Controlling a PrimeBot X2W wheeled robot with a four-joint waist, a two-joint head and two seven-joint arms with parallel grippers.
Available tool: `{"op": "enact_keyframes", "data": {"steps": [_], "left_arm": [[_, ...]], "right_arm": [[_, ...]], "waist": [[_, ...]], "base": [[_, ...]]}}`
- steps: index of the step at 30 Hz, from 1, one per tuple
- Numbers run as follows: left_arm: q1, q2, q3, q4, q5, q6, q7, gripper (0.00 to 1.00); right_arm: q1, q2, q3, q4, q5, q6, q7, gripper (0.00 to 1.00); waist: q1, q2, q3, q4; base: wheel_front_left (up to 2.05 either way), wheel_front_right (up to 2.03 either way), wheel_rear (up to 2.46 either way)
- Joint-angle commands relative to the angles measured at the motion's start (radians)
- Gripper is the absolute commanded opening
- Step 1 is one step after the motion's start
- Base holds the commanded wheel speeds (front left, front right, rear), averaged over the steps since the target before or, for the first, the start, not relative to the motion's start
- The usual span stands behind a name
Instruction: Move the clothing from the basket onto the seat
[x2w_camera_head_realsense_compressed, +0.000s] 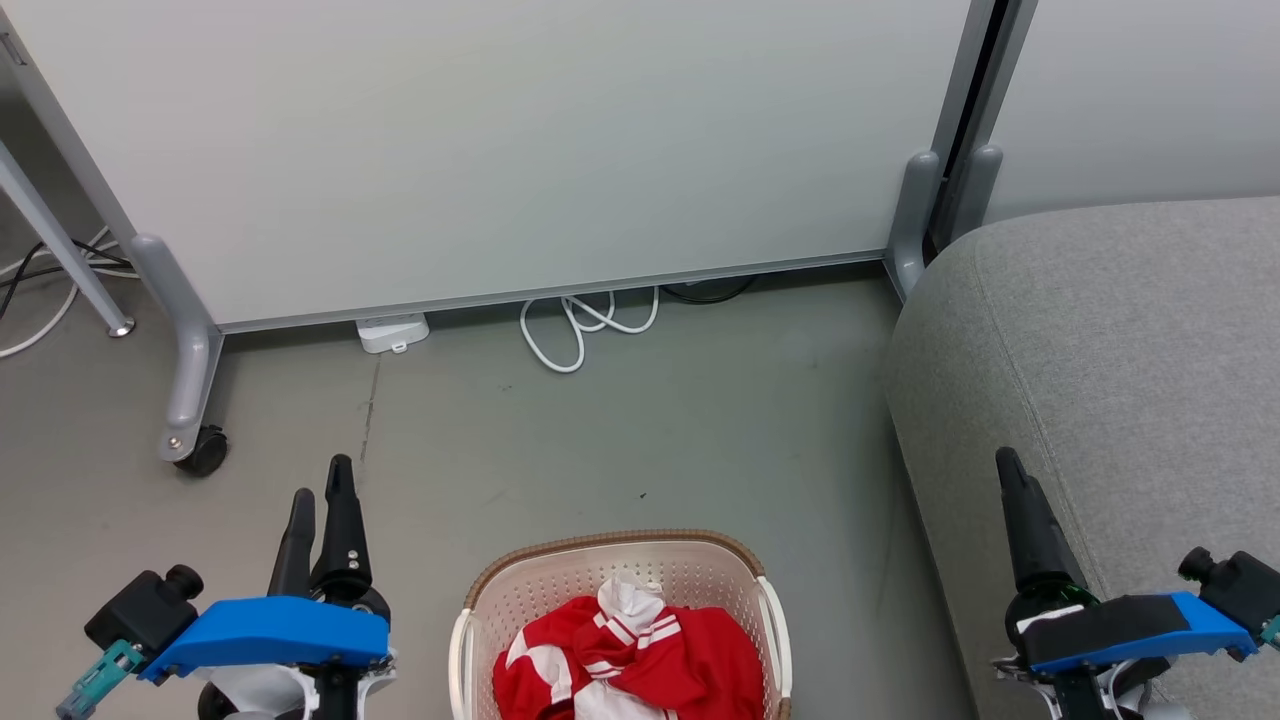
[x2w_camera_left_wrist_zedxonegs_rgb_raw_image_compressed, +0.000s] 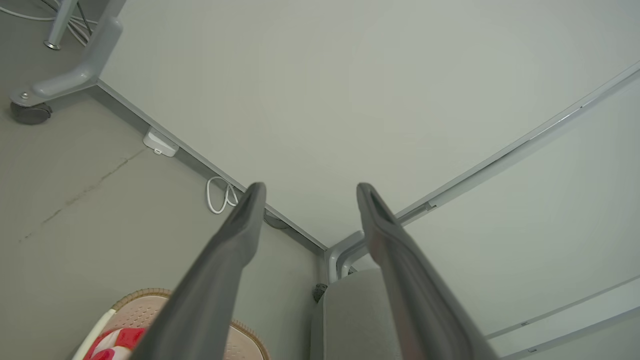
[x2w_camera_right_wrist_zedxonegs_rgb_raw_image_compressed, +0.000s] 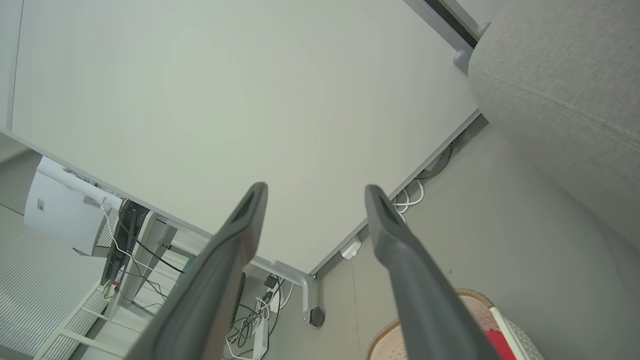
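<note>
The red clothing (x2w_camera_head_realsense_compressed: 630, 660) with white stripes lies bunched in the cream basket (x2w_camera_head_realsense_compressed: 700, 572), which stands on the floor at the bottom centre of the head view. The grey seat (x2w_camera_head_realsense_compressed: 1120, 400) fills the right side, its rounded edge just right of the basket. My left gripper (x2w_camera_head_realsense_compressed: 322, 488) hovers left of the basket, open, with nothing between its fingers. My right gripper (x2w_camera_head_realsense_compressed: 1010, 470) hangs over the seat's front edge, open and empty. In the left wrist view my left gripper (x2w_camera_left_wrist_zedxonegs_rgb_raw_image_compressed: 310, 187) shows the basket (x2w_camera_left_wrist_zedxonegs_rgb_raw_image_compressed: 145, 300), a bit of clothing (x2w_camera_left_wrist_zedxonegs_rgb_raw_image_compressed: 112, 342) and the seat (x2w_camera_left_wrist_zedxonegs_rgb_raw_image_compressed: 355, 320). The right gripper (x2w_camera_right_wrist_zedxonegs_rgb_raw_image_compressed: 315, 190) is spread wide.
A white partition panel (x2w_camera_head_realsense_compressed: 500, 150) on grey wheeled feet (x2w_camera_head_realsense_compressed: 190, 400) stands behind the basket. A white cable (x2w_camera_head_realsense_compressed: 580, 325) and a small white box (x2w_camera_head_realsense_compressed: 392, 332) lie at its base. Bare grey floor (x2w_camera_head_realsense_compressed: 650, 430) stretches between the panel and the basket.
</note>
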Motion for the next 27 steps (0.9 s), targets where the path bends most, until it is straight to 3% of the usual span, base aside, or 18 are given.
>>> {"op": "enact_keyframes", "data": {"steps": [1,13,27], "left_arm": [[-0.03,0.008,-0.008,-0.017,0.048,0.004,-0.012,1.0],[-0.038,0.011,-0.053,-0.01,0.252,0.02,-0.051,1.0],[-0.045,0.013,-0.09,-0.012,0.418,0.033,-0.09,1.0]], "right_arm": [[-0.029,-0.006,0.007,-0.017,-0.042,0.003,-0.01,1.0],[-0.036,-0.007,0.029,-0.012,-0.237,0.003,-0.05,1.0],[-0.04,-0.009,0.038,0.006,-0.425,0.003,-0.089,1.0]], "waist": [[0.0,0.0,0.0,0.0],[0.0,0.0,0.004,0.002],[0.0,0.0,0.007,0.006]], "base": [[0.0,0.0,0.0],[0.0,0.0,0.0],[0.0,0.0,0.0]]}}
